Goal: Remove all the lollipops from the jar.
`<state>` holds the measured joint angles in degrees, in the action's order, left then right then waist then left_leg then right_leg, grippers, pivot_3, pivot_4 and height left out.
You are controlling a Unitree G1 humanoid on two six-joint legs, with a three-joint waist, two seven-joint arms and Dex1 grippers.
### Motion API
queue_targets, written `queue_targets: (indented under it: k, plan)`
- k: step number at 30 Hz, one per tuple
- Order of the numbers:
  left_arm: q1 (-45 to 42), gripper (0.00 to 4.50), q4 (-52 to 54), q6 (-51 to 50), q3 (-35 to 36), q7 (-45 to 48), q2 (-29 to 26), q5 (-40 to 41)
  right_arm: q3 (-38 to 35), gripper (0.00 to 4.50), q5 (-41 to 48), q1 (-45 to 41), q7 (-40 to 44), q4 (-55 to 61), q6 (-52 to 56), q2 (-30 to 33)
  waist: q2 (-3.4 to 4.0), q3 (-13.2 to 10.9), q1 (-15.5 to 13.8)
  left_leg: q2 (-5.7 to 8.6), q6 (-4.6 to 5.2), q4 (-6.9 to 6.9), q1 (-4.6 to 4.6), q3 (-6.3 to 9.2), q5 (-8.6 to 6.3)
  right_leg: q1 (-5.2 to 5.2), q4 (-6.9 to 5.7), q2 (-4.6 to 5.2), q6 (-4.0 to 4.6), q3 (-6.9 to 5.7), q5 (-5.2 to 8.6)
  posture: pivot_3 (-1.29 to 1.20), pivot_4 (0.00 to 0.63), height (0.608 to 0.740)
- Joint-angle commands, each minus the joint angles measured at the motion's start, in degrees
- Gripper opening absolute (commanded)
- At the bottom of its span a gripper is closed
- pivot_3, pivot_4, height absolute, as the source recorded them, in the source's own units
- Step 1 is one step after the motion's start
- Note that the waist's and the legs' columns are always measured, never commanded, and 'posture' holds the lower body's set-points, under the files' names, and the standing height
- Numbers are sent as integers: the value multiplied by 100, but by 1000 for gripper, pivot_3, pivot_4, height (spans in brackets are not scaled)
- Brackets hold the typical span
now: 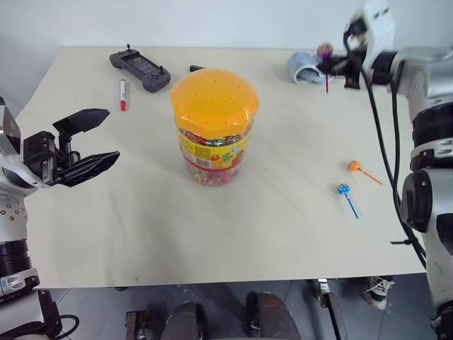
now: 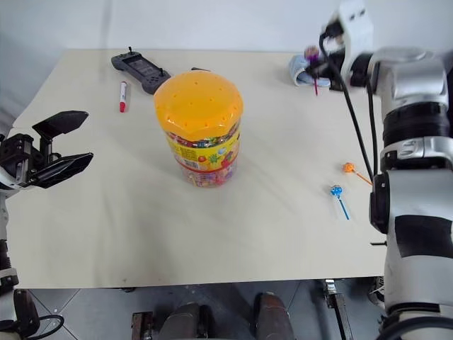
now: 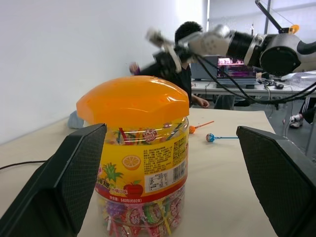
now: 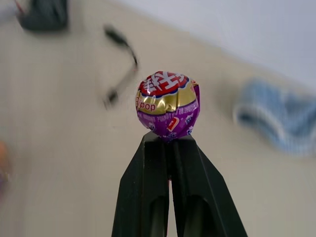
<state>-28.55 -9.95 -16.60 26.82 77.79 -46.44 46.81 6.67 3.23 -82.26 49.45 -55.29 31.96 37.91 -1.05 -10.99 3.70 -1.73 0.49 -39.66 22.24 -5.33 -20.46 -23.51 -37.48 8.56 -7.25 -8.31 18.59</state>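
Note:
The jar (image 1: 214,126), clear with an orange holed lid and a yellow label, stands mid-table with wrapped sweets inside. An orange lollipop (image 1: 354,166) and a blue lollipop (image 1: 343,190) lie on the table to its right. High at the far right, my right gripper (image 1: 331,67) is shut on the stick of the purple lollipop (image 4: 168,104), whose head stands just above the fingertips and whose stick hangs below. My left gripper (image 1: 99,138) is open at the left, level with the jar and apart from it.
A black handheld controller (image 1: 139,69) and a red marker pen (image 1: 122,94) lie at the far left of the table. A blue-and-white cloth (image 1: 304,69) sits at the far right edge. A person sits at a desk (image 3: 232,86) beyond the table.

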Motion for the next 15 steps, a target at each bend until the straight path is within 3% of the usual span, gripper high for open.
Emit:
queue_targets:
  k: [1,15]
  plan:
    - [16,4500,85,-39,95,24,-160,0,128,24,-293,195,-17,-188,144,53,1,0,10,0,0,0,0,0,0,0,0,0,0,0,0,0,150,740]
    - [410,4500,534,-236,267,-146,-222,125,-91,24,-629,631,-1075,-1414,-172,-476,9,-5,107,1,0,3,2,9,0,2,2,1,0,1,0,0,150,740]
